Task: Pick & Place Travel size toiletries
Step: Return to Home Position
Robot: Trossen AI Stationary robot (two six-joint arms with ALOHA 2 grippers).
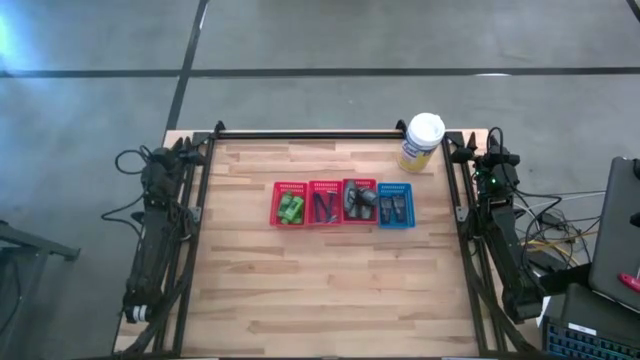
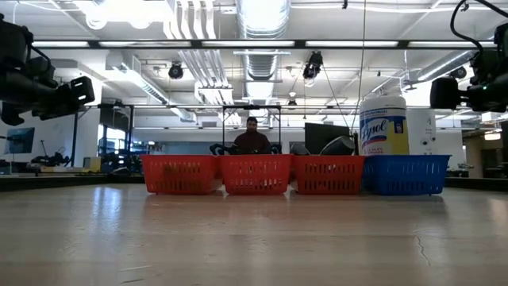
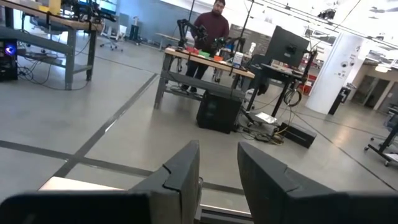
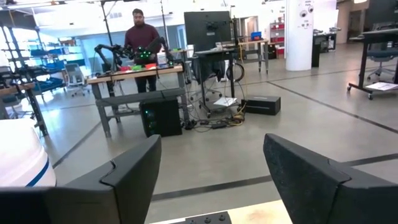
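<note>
Pale wood-plank table (image 1: 320, 290). Near ctr, a row of 4 touching side by side: 3 small red plastic mesh baskets (image 2: 255, 175), then 1 blue mesh basket (image 2: 405, 175) at right end. Tall yellow canister w/ white lid (image 1: 421, 143) stands upright behind the blue one, near back right corner.

I see three red mesh baskets (image 2: 255, 176), a blue basket (image 2: 405, 175), green bottles (image 1: 291, 208), dark grey tubes (image 1: 359, 203) and a white-lidded yellow canister (image 1: 418, 146).

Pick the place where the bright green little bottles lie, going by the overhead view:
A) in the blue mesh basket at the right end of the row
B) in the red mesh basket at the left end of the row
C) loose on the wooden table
B: the bright green little bottles lie inside the red mesh basket at the row's left end, farthest from the blue mesh basket.
</note>
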